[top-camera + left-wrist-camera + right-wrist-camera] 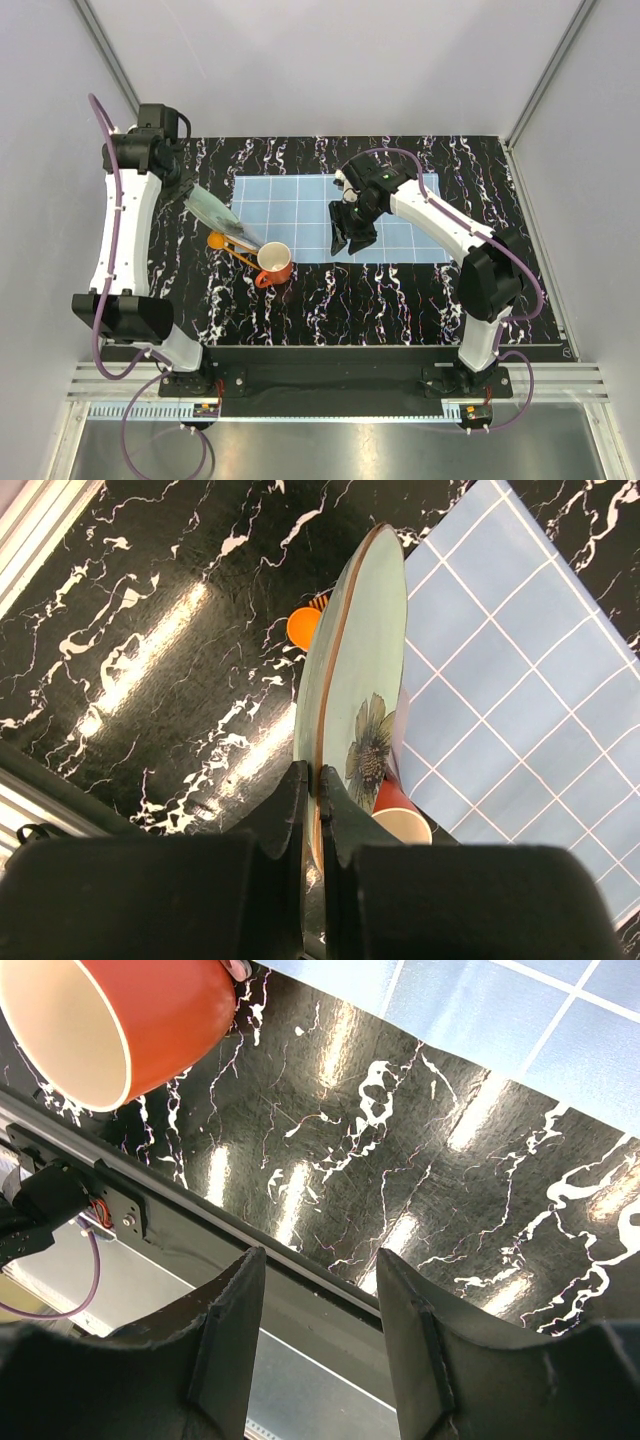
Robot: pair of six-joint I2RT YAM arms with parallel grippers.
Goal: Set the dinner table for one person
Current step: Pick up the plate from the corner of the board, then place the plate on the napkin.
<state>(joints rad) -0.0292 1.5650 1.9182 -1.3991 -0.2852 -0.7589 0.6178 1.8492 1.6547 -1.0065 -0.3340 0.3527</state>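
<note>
Top external view: a dinner setting for one is under way on the black, white-veined table (400,300), which fills the floor of the work cell in front of the two arm bases. The blue gridded placemat (290,200) lies flat across the table's far middle, with nothing resting on it. By this showing the job looks to be at an early stage. The pale green, flower-printed plate (222,215) is in the air and not yet set down. The orange cup (274,263) stands at the placemat's near left corner, and the orange spoon (222,241) lies on bare table just beside it; both seem to await placing.

The left arm (125,230) rises from its base, bends at the table's far left corner and reaches back toward the placemat. The left tool (318,800) is clamped on the plate's rim and carries the plate on edge and tilted, above the spoon and just left of the placemat. The right arm (440,225) arches over the placemat's right half. The right tool (352,240) points down with its jaws apart and holds nothing.
</note>
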